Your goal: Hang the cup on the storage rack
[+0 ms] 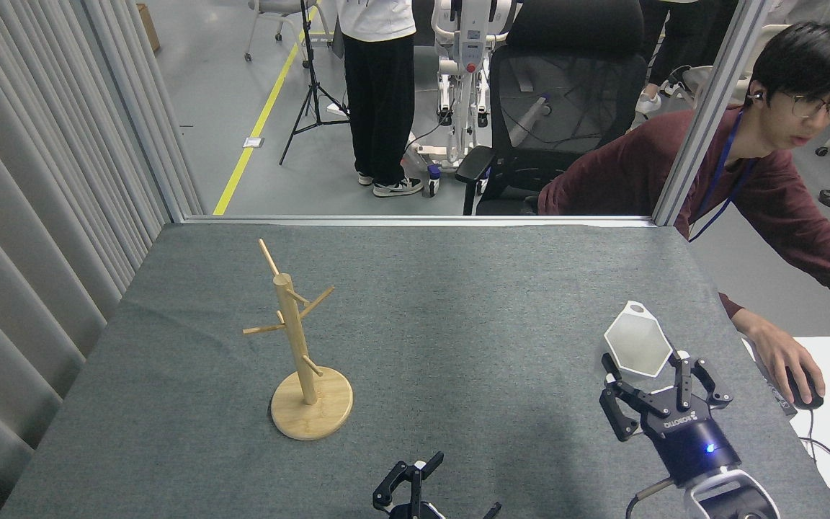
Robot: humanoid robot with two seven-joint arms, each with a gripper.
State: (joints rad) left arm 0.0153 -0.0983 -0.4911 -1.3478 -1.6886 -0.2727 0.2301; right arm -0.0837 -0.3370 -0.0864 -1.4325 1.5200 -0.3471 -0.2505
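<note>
While its ROBOTIQ-marked right gripper (644,373) fingers clamp the cup (637,348), the left gripper (438,484) fingers spread open.

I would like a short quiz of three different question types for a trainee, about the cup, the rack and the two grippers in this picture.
1. True or false: the white faceted cup with the hexagonal rim already hangs on the light bamboo mug tree with thin pegs.
2. Which gripper holds the cup? A) left gripper B) right gripper C) neither
3. Fill in: the mug tree stands on the grey ___ table, on the robot's ___ side.

Key
1. False; it is held far to the right of the rack.
2. B; its fingers close on the cup's lower part.
3. felt-covered; left.
</note>
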